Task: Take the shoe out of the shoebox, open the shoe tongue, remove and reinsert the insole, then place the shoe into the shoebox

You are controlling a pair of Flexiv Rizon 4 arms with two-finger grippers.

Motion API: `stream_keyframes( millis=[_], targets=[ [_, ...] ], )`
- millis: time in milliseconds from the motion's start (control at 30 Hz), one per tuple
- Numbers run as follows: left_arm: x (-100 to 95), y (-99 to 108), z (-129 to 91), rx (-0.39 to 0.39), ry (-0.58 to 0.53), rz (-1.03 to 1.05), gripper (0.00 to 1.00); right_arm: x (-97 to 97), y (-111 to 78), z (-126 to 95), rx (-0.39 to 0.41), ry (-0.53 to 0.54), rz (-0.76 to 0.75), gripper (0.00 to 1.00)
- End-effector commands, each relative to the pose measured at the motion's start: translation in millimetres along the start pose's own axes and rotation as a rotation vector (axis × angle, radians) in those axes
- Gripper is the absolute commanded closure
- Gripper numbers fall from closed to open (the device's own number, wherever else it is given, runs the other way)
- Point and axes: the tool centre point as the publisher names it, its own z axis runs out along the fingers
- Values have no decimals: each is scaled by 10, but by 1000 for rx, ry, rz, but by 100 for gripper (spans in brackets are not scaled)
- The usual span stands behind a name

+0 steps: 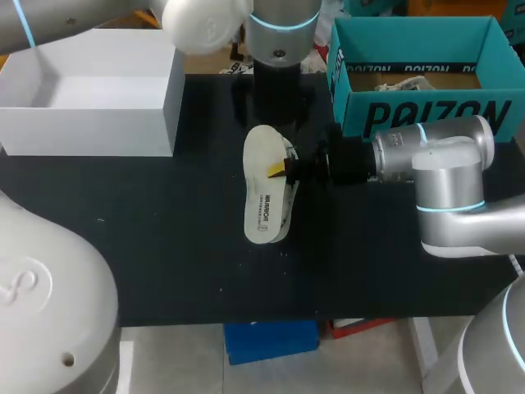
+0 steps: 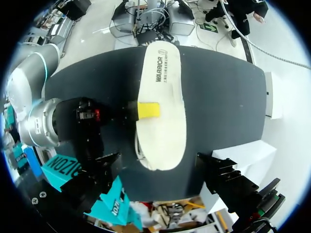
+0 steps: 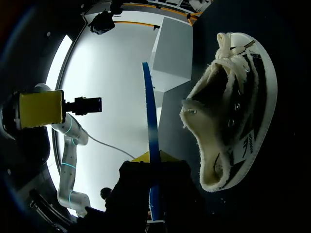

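Right end effector (image 1: 280, 170) clenched on insole (image 1: 264, 197), gripping from its long side near mid-length. One yellow fingertip (image 2: 148, 109) pressed on the pale printed top face, other finger under it. Blue underside of insole seen edge-on in right wrist view, running ahead from between the fingers. Insole held flat, lifted off the counter (image 1: 164, 246), over the shoe (image 3: 233, 111) and apart from it. Shoe upright on its sole on the counter, just under the insole, opening wide with fuzzy pale lining showing and laces knotted at the end farther from the end effector. Mostly hidden by insole in head view, only a sliver of its edge peeking out along one side. Right arm in from the right, wrist about level above the counter. Left end effector (image 2: 160, 170) released, black fingers spread wide with nothing between them, hanging above one end of the insole and pointing down at it. Yellow tips not visible in its own wrist view. Left arm in from back left, reaching past the middle. Teal shoebox (image 1: 418, 115) open at back right of counter, behind right arm, near but apart from shoe; something pale inside, can't tell what. White box (image 1: 90, 123) open at back left, well apart from shoe and insole.
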Motion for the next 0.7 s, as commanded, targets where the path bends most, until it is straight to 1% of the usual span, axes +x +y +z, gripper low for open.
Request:
stream_keyframes(
  millis=[33,167,367,500,700],
  targets=[
    [18,131,133,10,-21,4,0,-1,-4,11,-2,-1,0,100],
    [35,254,225,17,-39,-6,0,-1,-4,11,-2,-1,0,100],
    [55,391,291,12,-48,-19,0,-1,-4,11,-2,-1,0,100],
    [61,396,292,6,-53,-21,0,-1,-4,11,-2,-1,0,100],
    [110,292,213,-3,-69,-22,0,-1,-4,11,-2,-1,0,100]
  ],
)
